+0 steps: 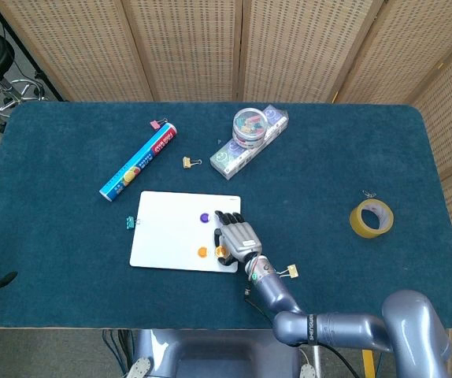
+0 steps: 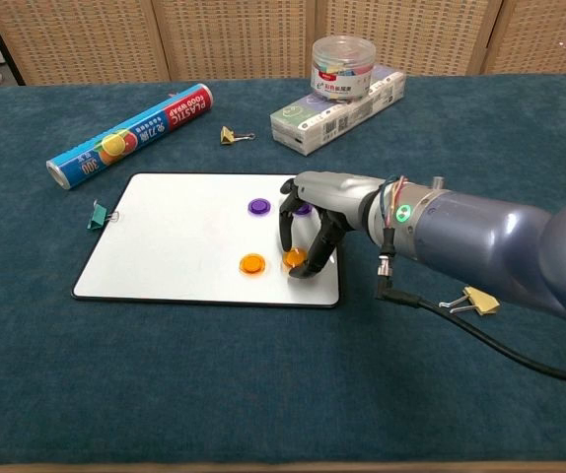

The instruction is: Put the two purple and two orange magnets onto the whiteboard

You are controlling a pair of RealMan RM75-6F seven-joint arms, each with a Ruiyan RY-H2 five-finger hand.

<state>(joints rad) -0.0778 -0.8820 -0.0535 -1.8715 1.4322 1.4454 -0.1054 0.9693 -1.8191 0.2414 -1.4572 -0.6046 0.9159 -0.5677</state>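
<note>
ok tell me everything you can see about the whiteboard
The whiteboard is a thin white rectangular sheet with a dark edge and rounded corners, lying flat on the blue table. Two purple magnets and two orange magnets sit on its right half. The right hand arches over that side, fingers touching an orange one. A green clip lies at its left edge.

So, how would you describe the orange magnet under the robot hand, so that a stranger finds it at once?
Find the whiteboard in the middle of the blue table. Near its front right corner lie two orange magnets; it is the right one, with the right robot hand arched over it, while the other orange magnet lies uncovered.
</note>
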